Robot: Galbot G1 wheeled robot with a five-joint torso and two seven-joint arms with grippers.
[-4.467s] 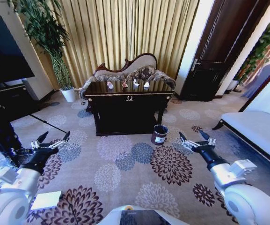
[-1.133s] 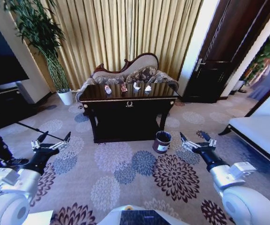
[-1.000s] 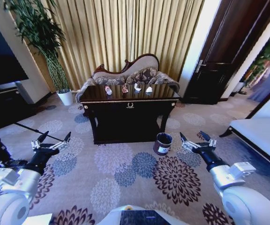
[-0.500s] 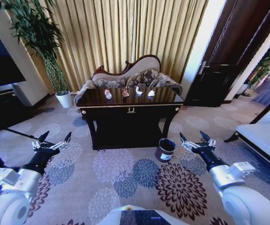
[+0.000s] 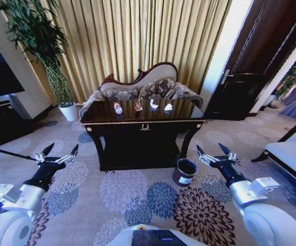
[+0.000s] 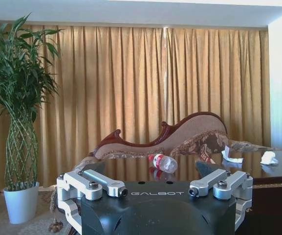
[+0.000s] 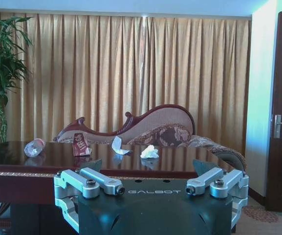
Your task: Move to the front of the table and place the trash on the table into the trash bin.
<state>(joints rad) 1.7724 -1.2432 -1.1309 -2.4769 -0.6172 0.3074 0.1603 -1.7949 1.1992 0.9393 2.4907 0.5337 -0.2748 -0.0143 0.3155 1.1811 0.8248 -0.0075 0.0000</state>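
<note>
Head view: table dead ahead at 12 o'clock, glossy dark surface, gold trim, wreath emblem on the front. Trash sits in a row on the surface toward its far edge: bottle lying on its side at the left end, wrapper just beside it, then two white scraps and to the right, each apart from the next. Bin stands on the carpet by the table's front right leg, about 1 o'clock, upright.

Left gripper is held level, above table height, at 9 o'clock over the carpet, jaws spread wide, empty. Right gripper at 3 o'clock, just right of the bin and not touching it, jaws also spread, empty.

Sofa behind the table, curtain behind that, plant at 10 o'clock, door at 2 o'clock.
</note>
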